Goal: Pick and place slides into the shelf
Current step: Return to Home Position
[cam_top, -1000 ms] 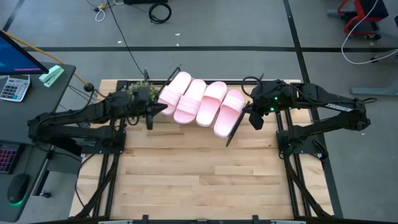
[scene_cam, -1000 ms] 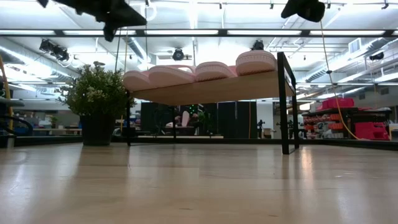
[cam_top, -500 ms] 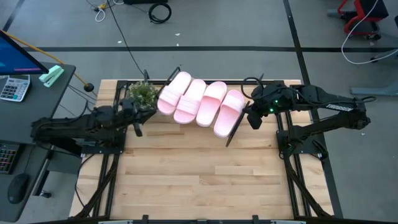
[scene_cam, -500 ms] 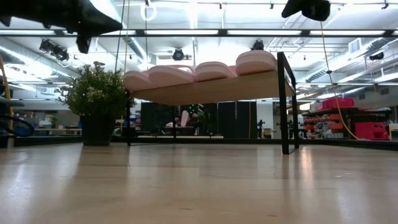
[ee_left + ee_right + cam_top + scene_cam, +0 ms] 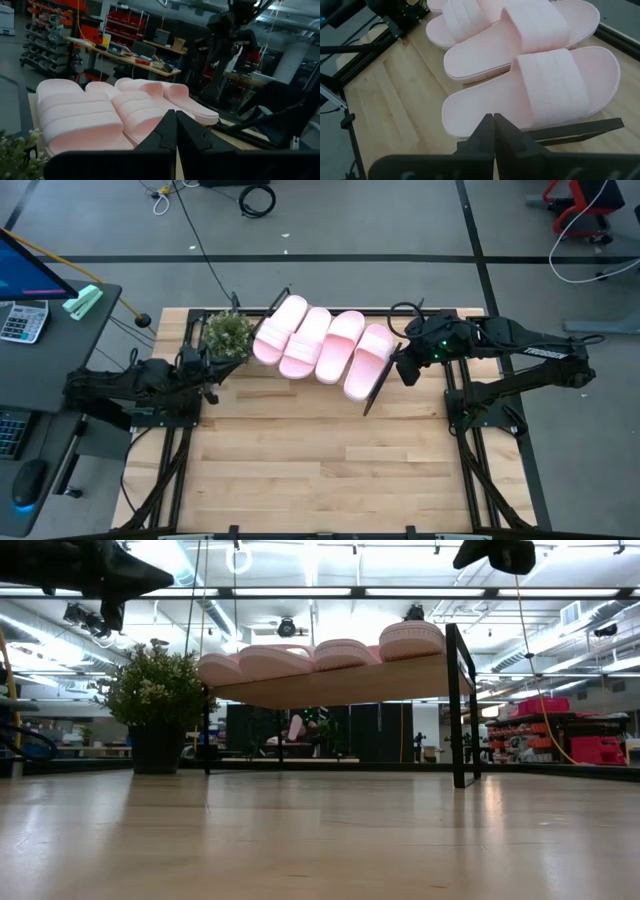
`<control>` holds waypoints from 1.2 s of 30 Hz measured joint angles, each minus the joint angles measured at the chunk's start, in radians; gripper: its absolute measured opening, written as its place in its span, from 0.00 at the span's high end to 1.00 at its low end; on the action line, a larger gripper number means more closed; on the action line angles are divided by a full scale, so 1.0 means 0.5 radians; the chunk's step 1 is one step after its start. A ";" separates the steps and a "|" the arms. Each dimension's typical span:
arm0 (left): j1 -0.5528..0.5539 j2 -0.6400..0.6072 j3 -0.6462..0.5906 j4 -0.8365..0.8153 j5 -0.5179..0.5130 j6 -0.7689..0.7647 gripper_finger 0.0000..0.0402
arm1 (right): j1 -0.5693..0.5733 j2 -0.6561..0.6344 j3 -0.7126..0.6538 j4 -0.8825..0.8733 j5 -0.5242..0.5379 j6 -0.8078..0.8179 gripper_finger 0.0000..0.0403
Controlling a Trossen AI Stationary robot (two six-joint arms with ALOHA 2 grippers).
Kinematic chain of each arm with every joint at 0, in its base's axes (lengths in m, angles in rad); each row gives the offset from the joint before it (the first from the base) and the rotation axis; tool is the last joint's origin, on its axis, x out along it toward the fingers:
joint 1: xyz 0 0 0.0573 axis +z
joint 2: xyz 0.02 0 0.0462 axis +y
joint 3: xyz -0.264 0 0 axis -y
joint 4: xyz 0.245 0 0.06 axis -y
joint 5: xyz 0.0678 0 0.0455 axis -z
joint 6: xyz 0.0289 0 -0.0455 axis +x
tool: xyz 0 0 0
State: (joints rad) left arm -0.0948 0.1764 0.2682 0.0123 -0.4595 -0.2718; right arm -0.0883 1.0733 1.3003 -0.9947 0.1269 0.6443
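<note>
Four light pink foam slides fill the slanted light-wood shelf at the far edge of the table. Left gripper and right gripper flank it, claws together and empty, the job seemingly finished.

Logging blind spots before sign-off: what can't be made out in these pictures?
- Low view: the slanted light-wood shelf hides all but the edges of the four light pink foam slide sandals.
- Low view: the top edge cuts off the right gripper.
- High view: the left gripper is too small to show any hairline gap between its fingers.
- Right wrist view: the top edge cuts off the farthest sandals.
</note>
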 joint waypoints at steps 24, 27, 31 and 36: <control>-0.018 -0.250 -0.518 0.597 0.055 0.109 0.98 | 0.000 0.014 0.000 -0.014 0.001 0.082 1.00; -0.018 -0.250 -0.518 0.593 0.070 0.123 0.99 | -0.001 0.014 0.000 -0.014 0.001 0.086 1.00; -0.018 -0.250 -0.518 0.596 0.070 0.150 0.98 | -0.001 0.014 0.000 -0.015 0.001 0.086 1.00; -0.018 -0.250 -0.518 0.559 0.071 0.203 0.94 | -0.001 0.014 0.000 -0.015 0.001 0.073 1.00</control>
State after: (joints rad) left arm -0.1040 0.0517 0.0090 0.2917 -0.4243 -0.1703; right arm -0.0887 1.0805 1.3003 -1.0023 0.1272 0.6810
